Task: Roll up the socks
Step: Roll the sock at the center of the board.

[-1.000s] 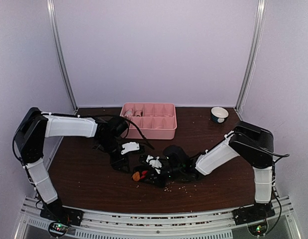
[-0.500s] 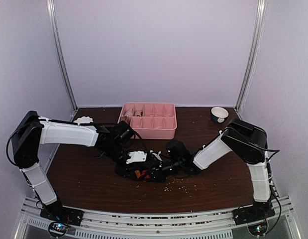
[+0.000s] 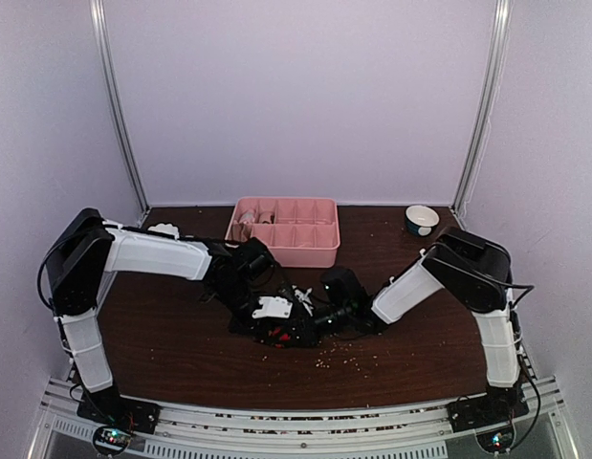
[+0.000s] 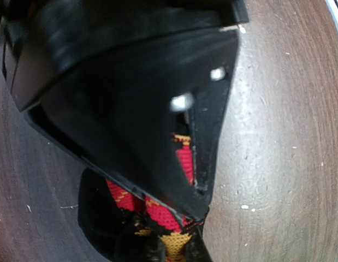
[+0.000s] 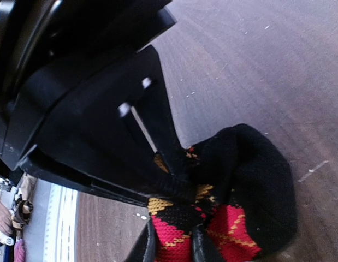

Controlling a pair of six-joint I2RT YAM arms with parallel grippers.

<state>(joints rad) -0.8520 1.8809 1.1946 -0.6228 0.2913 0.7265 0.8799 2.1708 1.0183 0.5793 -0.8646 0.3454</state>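
Observation:
A black sock with red and orange patches (image 3: pixel 279 336) lies bunched on the dark table between my two grippers. My left gripper (image 3: pixel 288 321) comes in from the left and is shut on it. In the left wrist view red and yellow knit (image 4: pixel 182 159) shows between the closed fingers (image 4: pixel 209 142), and the left gripper (image 4: pixel 200 208) tips rest low on the fabric. My right gripper (image 3: pixel 321 319) reaches in from the right. In its wrist view the right gripper (image 5: pixel 179 177) pinches the red and yellow patterned part of the sock (image 5: pixel 237 218).
A pink compartment tray (image 3: pixel 288 254) stands at the back centre with pale rolled items in its left cells. A small bowl (image 3: pixel 422 221) sits at the back right. A pale small item (image 3: pixel 163 230) lies behind the left arm. Crumbs (image 3: pixel 348 360) are scattered in front.
My left arm has swung right and down onto the sock and its gripper has closed on it. The right gripper has stayed shut on the sock, shifting a little to the right.

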